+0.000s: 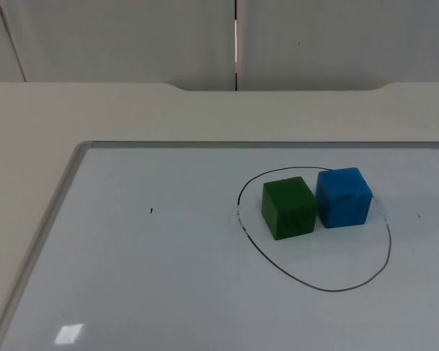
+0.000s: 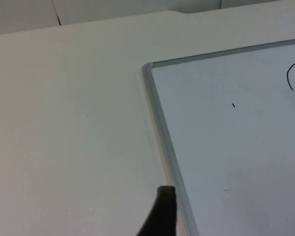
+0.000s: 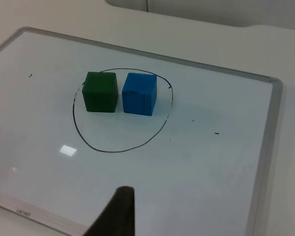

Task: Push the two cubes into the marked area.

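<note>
A green cube and a blue cube stand side by side on the whiteboard, almost touching. Both are inside a hand-drawn black oval outline, in its far half. The blue cube sits close to the line's far right stretch. The right wrist view shows the green cube and the blue cube within the outline. My right gripper hangs over the board's near edge, well back from the cubes. My left gripper waits over the board's left frame, far from them.
The whiteboard's grey frame lies on the white table and shows as the frame in the left wrist view. A small black mark sits left of the outline. The grey partition wall closes the far side.
</note>
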